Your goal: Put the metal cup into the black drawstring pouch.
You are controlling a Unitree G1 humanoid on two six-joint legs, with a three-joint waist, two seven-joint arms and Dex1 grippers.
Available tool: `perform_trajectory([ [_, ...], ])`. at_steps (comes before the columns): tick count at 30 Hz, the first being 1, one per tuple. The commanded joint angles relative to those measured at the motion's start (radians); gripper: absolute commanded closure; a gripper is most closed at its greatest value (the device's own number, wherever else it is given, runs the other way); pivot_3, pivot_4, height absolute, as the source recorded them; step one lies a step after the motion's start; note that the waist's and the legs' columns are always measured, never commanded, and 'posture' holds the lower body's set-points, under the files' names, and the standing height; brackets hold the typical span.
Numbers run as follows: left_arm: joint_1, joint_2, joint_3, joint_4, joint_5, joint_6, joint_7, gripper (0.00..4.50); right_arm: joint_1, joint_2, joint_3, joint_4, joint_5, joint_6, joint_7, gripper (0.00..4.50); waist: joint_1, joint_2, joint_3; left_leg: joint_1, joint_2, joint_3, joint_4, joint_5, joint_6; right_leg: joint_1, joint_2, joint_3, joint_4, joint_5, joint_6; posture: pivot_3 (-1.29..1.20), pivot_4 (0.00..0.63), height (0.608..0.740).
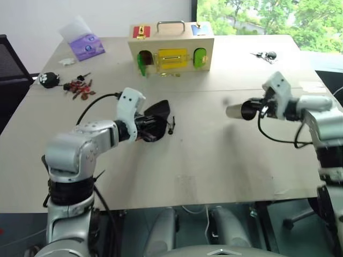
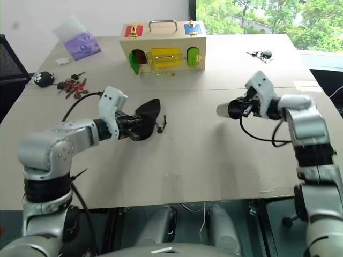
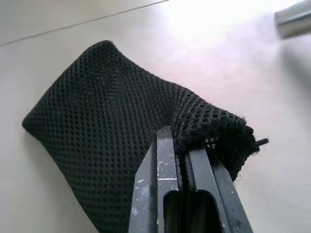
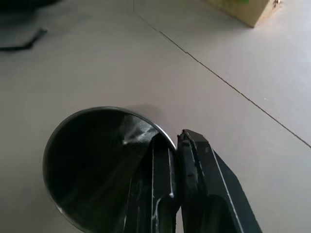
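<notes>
The black drawstring pouch (image 1: 158, 112) is a mesh bag held just above the table, left of the middle. My left gripper (image 1: 151, 128) is shut on its mouth edge, and in the left wrist view the fingers (image 3: 163, 160) pinch the mesh rim of the pouch (image 3: 107, 121). Its cord (image 1: 171, 127) dangles beside it. The metal cup (image 1: 234, 111) is held on its side above the table at the right, base pointing toward the pouch. My right gripper (image 1: 256, 108) is shut on the rim of the cup (image 4: 92, 165), one finger inside and one outside. A wide gap separates cup and pouch.
A wooden latch box (image 1: 171, 51) stands at the back middle. A purple packet (image 1: 86, 45), a black-and-white toy (image 1: 49, 80) and keys (image 1: 80, 88) lie at the back left. More keys (image 1: 266, 54) lie at the back right. A black chair (image 1: 10, 75) stands beside the table's left edge.
</notes>
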Motion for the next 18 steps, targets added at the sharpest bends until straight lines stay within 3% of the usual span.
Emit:
perform_trajectory([
  [1, -0.099, -0.068, 0.109, 0.074, -0.066, 0.128, 0.014, 4.50, 0.096, 0.028, -0.127, -0.331, 0.171, 0.187, -0.078, 4.45, -0.005, 0.000, 0.000, 0.000, 0.000, 0.000, 0.001, 0.000, 0.000, 0.000, 0.000, 0.000, 0.001, 0.000, 0.000, 0.00, 0.150, 0.740],
  [9, -0.228, -0.156, 0.088, 0.353, -0.132, 0.201, 0.087, 4.50, 0.358, 0.176, -0.259, -0.744, 0.458, 0.364, -0.269, 4.45, -0.007, 0.000, 0.000, 0.003, -0.001, -0.001, 0.007, 0.000, 0.000, 0.003, 0.000, 0.000, 0.008, 0.000, 0.000, 0.00, 0.150, 0.740],
  [14, -0.278, -0.201, 0.092, 0.496, -0.174, 0.201, 0.106, 4.50, 0.470, 0.261, -0.238, -0.843, 0.542, 0.329, -0.371, 4.45, -0.006, 0.000, 0.000, 0.003, -0.002, -0.001, 0.009, 0.000, 0.000, 0.003, 0.000, -0.001, 0.012, 0.000, 0.000, 0.00, 0.150, 0.740],
  [18, -0.325, -0.215, 0.121, 0.619, -0.240, 0.201, 0.125, 4.50, 0.528, 0.302, -0.157, -0.855, 0.522, 0.264, -0.424, 4.45, -0.008, 0.000, 0.000, 0.004, -0.002, 0.000, 0.009, 0.000, 0.000, 0.002, 0.001, 0.001, 0.012, 0.000, 0.000, 0.00, 0.150, 0.740],
])
